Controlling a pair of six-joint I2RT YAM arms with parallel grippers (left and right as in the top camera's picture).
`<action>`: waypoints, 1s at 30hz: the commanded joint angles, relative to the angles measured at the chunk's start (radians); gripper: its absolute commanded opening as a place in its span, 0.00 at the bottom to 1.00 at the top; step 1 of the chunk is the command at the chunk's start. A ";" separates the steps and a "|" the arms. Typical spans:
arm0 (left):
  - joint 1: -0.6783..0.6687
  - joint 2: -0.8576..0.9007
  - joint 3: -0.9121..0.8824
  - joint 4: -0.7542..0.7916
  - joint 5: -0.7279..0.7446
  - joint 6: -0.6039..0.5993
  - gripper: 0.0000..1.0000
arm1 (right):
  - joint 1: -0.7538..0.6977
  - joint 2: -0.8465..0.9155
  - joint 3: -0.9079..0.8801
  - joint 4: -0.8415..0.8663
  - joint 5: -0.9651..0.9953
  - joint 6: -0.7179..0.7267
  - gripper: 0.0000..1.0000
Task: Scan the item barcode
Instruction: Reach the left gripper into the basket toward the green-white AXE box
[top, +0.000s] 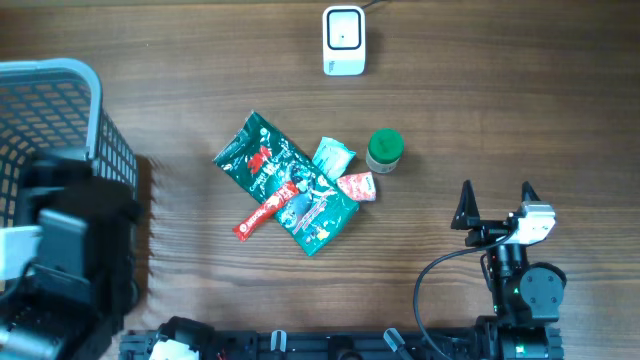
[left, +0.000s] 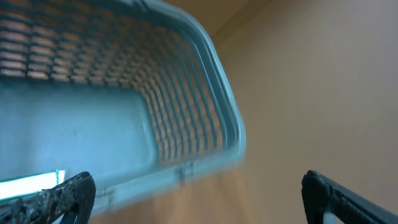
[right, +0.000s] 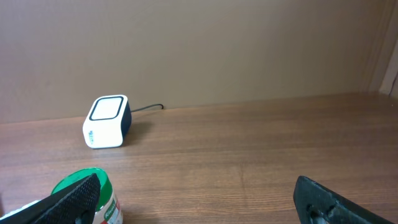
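Several grocery items lie in a heap mid-table: a large green packet (top: 262, 158), a teal packet (top: 318, 215), a red stick sachet (top: 260, 213) and a small red-white sachet (top: 358, 186). A green-lidded jar (top: 384, 150) stands beside them. The white barcode scanner (top: 343, 40) sits at the far edge, its window tilted up toward me. My right gripper (top: 497, 195) is open and empty, to the right of the jar (right: 104, 186), with the scanner (right: 107, 121) ahead. My left gripper (left: 199, 205) is open and empty above the blue basket (left: 224, 118). No barcode shows.
The blue mesh basket (top: 95, 110) fills the table's left side, and my left arm (top: 60, 240) hangs blurred over its near end. The scanner's cable (right: 149, 107) runs back toward the wall. Bare wood lies between the heap and the scanner.
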 joint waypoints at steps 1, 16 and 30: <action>0.278 0.042 0.006 0.106 0.105 0.053 1.00 | -0.002 -0.006 -0.001 0.004 0.008 0.017 1.00; 0.984 0.829 -0.019 -0.124 0.870 0.608 1.00 | -0.002 -0.006 -0.001 0.004 0.008 0.017 1.00; 0.926 0.846 -0.410 0.108 0.838 0.607 1.00 | -0.002 -0.006 -0.001 0.004 0.008 0.017 1.00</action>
